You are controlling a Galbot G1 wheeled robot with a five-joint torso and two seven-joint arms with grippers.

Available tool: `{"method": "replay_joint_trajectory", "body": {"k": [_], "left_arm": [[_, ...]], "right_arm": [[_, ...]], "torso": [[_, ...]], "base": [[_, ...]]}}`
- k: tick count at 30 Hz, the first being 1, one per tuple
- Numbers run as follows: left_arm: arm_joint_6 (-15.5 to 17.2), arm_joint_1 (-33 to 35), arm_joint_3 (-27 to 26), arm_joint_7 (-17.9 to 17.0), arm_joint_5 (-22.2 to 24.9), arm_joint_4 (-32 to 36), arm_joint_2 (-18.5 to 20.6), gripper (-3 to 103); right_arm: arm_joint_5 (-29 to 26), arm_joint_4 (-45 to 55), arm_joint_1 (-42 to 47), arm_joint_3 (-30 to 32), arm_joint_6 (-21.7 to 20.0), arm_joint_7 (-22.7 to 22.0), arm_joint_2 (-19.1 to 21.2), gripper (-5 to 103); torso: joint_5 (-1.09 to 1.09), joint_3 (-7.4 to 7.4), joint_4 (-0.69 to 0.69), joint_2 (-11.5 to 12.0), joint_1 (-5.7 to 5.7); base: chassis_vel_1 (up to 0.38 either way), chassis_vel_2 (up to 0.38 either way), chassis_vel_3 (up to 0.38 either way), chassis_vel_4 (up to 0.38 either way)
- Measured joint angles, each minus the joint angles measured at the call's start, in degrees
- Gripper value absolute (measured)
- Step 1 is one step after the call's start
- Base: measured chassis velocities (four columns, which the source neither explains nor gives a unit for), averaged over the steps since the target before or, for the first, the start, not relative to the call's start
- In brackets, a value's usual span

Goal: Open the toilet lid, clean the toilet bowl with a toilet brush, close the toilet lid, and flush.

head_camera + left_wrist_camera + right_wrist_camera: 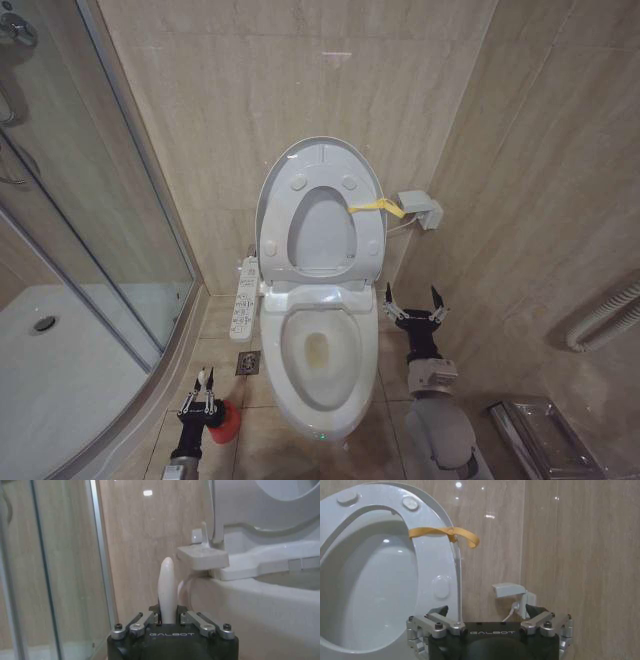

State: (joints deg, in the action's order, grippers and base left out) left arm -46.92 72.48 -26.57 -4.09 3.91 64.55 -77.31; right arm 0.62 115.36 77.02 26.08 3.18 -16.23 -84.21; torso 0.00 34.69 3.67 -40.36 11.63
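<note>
The toilet lid (322, 235) stands raised against the wall with the seat ring (372, 235) up against it. A yellow strap (378, 207) hangs at the lid's right edge. The toilet bowl (318, 350) lies open, yellowish at the bottom. The toilet brush's red base (226, 422) sits on the floor left of the bowl. My left gripper (203, 382) is over it, shut on the pale handle (167, 588). My right gripper (411, 297) hovers open right of the bowl, facing the lid (375, 592) and strap (445, 532).
A glass shower enclosure (90, 230) and white tray (50, 380) stand close on the left. The button panel (243, 298) and a floor drain (247, 362) lie between the shower and the bowl. A wall box (420, 209), a hose (605, 320) and a metal holder (545, 435) are on the right.
</note>
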Motion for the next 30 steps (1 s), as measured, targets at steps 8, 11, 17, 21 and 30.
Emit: {"method": "replay_joint_trajectory", "body": {"k": [8, 11, 17, 21, 30], "left_arm": [[0.01, -3.59, 1.73, 0.85, 0.32, -5.70, -0.53, 20], [0.01, -4.41, 1.99, 1.54, 0.68, -7.35, -0.62, 20], [0.01, -8.46, 2.55, 4.41, 2.32, -13.89, -0.55, 20], [0.01, -10.44, 3.08, 5.85, 3.78, -16.43, -0.53, 20], [0.11, -10.43, 3.68, 5.40, 3.73, -16.91, -0.81, 16]], "right_arm": [[0.00, 0.00, 0.00, 0.00, 0.00, 0.00, 0.00, 100], [0.00, 0.00, 0.00, 0.00, 0.00, 0.00, 0.00, 100], [0.00, 0.00, 0.00, 0.00, 0.00, 0.00, 0.00, 100], [0.00, 0.00, 0.00, 0.00, 0.00, 0.00, 0.00, 100], [0.00, 0.00, 0.00, 0.00, 0.00, 0.00, 0.00, 100]], "torso": [[0.00, 0.00, 0.00, 0.00, 0.00], [0.00, 0.00, 0.00, 0.00, 0.00], [0.00, 0.00, 0.00, 0.00, 0.00], [0.00, 0.00, 0.01, 0.00, 0.00], [0.00, 0.00, 0.00, 0.00, 0.00]], "base": [[0.000, 0.000, 0.000, 0.000], [0.000, 0.000, 0.000, 0.000], [0.000, 0.000, 0.000, 0.000], [0.000, 0.000, 0.000, 0.000], [0.000, 0.000, 0.000, 0.000]]}}
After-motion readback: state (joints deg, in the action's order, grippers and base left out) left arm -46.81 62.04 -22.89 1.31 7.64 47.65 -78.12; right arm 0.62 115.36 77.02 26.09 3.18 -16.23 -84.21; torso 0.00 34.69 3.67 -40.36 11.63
